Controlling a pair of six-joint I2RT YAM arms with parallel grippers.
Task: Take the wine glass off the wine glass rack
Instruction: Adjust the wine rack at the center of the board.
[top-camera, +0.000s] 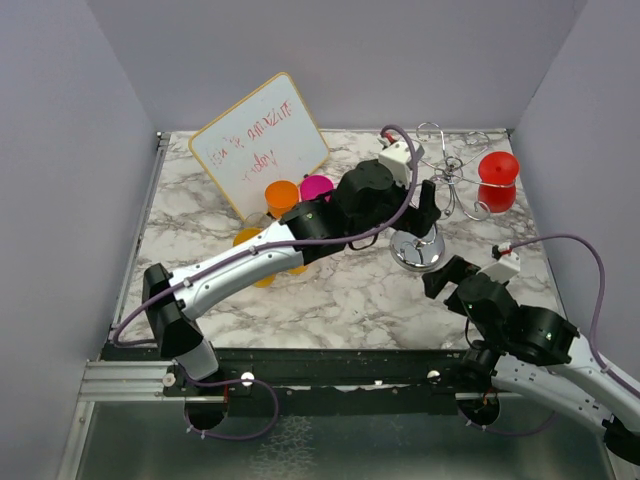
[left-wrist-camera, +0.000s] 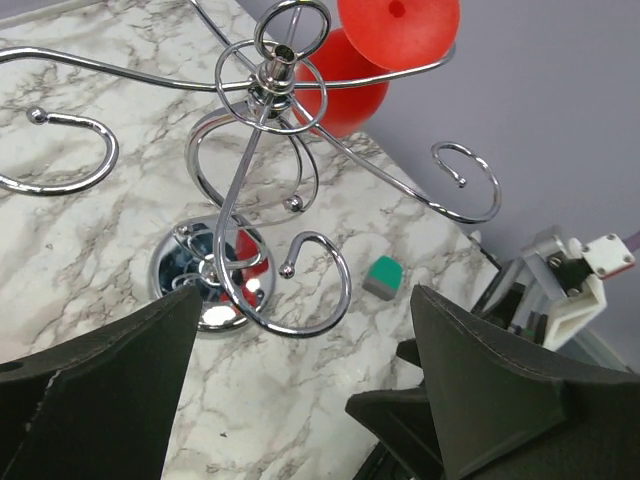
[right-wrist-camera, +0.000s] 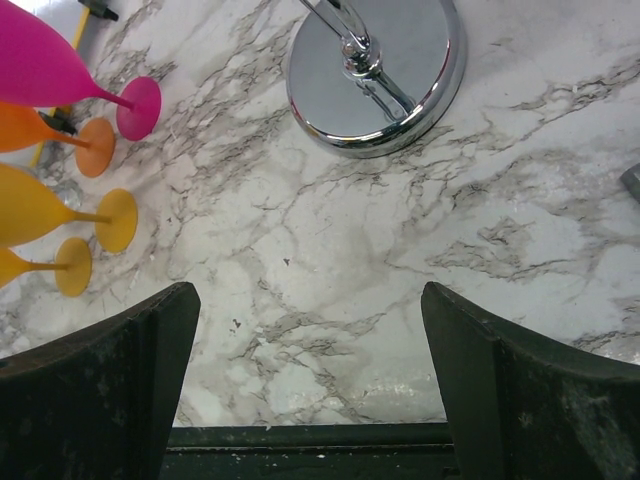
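One red plastic wine glass (top-camera: 497, 180) hangs upside down on the far right side of the shiny silver wire wine glass rack (top-camera: 420, 252). Its round foot is caught in a curled scroll arm and its bowl hangs below. The left gripper (left-wrist-camera: 305, 310) hovers over the rack's near side, close to the thin central post. Its fingers are spread wide with nothing between them, and it is not touching the glass. The right gripper (right-wrist-camera: 310, 300) is just as wide apart and empty. It is low over the grey-veined marble table (top-camera: 340, 300), near the rack's round mirrored base.

The step in hand looks like the approach to the glass. To do it well, the left fingers should probably travel right and far, past the post, and straddle the bowl or stem squarely before closing softly. The foot should then slide out along the open end of its scroll, since a straight lift would likely drag the rack with it. The stand looks light, so the right gripper might usefully steady the base.

Several curled wire arms on the near side lie between the fingers and the glass and could snag a fingertip. A small teal block (left-wrist-camera: 383, 277) lies on the marble to the right of the base. Pink (top-camera: 316, 187), orange (top-camera: 282, 195) and yellow (top-camera: 250, 240) wine glasses cluster well to the left, in front of a tilted whiteboard with red writing (top-camera: 262, 140), clear of this reach.
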